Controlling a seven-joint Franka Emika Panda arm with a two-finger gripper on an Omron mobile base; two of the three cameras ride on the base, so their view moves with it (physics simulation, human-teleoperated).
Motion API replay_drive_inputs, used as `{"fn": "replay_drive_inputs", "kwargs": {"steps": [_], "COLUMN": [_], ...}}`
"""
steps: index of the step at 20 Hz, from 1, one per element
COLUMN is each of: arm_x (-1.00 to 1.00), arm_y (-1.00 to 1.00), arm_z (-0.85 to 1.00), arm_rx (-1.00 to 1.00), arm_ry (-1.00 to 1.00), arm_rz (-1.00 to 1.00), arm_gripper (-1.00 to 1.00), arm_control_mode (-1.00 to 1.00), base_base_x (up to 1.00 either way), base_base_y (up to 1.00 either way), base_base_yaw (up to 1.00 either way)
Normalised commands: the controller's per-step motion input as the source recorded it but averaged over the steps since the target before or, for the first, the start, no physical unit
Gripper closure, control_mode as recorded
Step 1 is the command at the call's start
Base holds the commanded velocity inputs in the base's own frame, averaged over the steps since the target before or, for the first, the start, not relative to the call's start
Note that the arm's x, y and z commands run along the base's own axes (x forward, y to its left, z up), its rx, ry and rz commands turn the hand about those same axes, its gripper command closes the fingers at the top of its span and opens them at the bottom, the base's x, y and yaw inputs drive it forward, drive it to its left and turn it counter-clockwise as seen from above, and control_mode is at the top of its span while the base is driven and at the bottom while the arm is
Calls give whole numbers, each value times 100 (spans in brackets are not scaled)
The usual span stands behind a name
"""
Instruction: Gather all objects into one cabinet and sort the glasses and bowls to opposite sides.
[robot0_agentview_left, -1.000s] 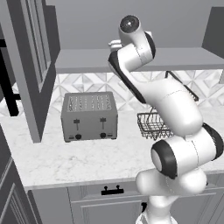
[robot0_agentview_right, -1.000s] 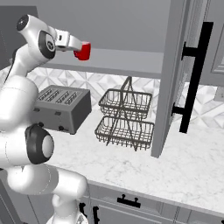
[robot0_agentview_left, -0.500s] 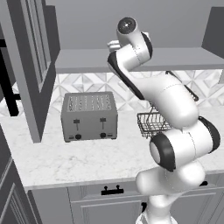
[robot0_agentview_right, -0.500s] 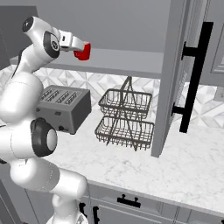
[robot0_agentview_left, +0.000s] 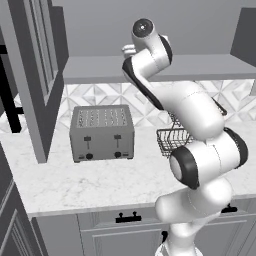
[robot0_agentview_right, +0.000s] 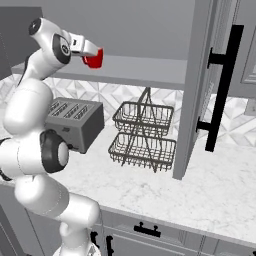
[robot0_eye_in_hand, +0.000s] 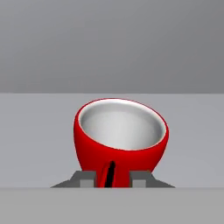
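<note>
On the left, the toaster (robot0_agentview_right: 75, 125) sits on the counter (robot0_agentview_right: 210, 195), the wire basket (robot0_agentview_right: 142, 137) to its right. My gripper (robot0_agentview_right: 91, 52) is up at the cabinet (robot0_agentview_left: 150, 67) shelf, jaws narrowed around a red cup (robot0_eye_in_hand: 120, 138) with a pale inside. The cup is held in my gripper. I judge sorting barely started; I see no bowls here.
</note>
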Motion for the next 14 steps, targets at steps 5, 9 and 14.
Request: {"fn": "replay_drive_inputs", "kwargs": {"steps": [5, 9, 14], "arm_x": [3, -40, -75], "arm_y": [0, 0, 0], "arm_z": [2, 25, 22], "arm_rx": [0, -1, -1], "arm_ry": [-4, -26, -30], "arm_rz": [0, 0, 0], "arm_gripper": [100, 100, 100], "arm_control_mode": [-100, -100, -100], "base_base_x": [0, 0, 0], "base_base_y": [0, 0, 0], "base_base_yaw": [0, 0, 0]}}
